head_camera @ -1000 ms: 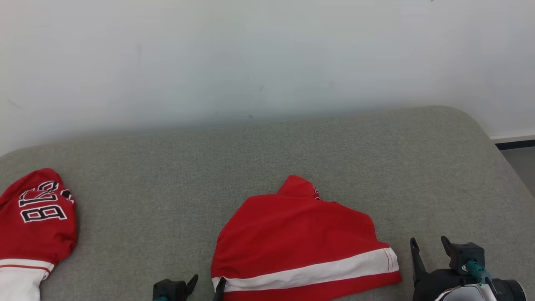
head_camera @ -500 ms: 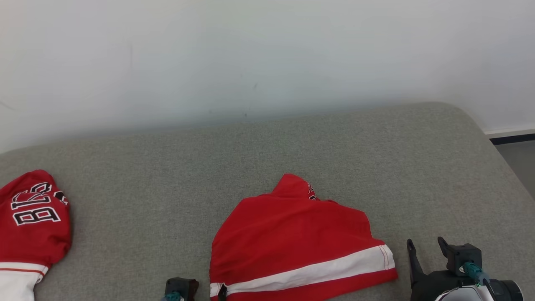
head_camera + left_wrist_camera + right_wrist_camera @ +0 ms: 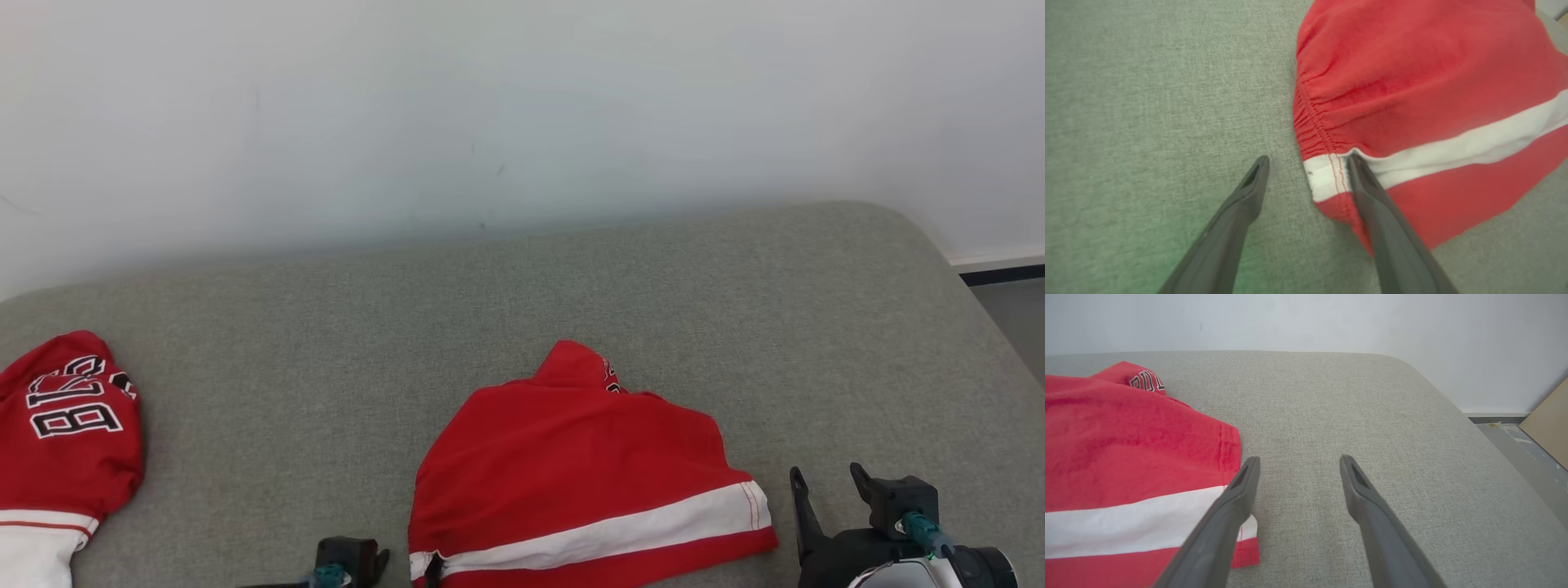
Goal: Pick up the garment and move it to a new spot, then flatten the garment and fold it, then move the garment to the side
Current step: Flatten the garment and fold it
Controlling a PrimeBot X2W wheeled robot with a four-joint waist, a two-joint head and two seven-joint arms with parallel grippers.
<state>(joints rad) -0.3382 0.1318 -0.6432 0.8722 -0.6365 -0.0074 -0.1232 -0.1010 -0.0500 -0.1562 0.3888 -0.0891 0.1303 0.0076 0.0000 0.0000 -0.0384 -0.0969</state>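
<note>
Over the last second the left fingers (image 3: 1357, 173) have sunk lower at the garment's (image 3: 571, 457) near left corner, so less of them shows in the head view. The garment itself lies as it did. It is red with a white band above its near hem, and it rests in a loose, part-flattened heap on the grey padded surface (image 3: 326, 327).

The left fingers are spread wide and grasp nothing. They straddle the garment's gathered left edge: one tip lies over the end of the white band, and the other is over bare padding just beside that edge.

The right fingers (image 3: 1247, 473) are also released and empty. They stand just off the garment's near right corner, and in the right wrist view one of them crosses the end of the white band.

A second red garment (image 3: 69, 425) with black-and-white lettering lies well to the left of the first.
</note>
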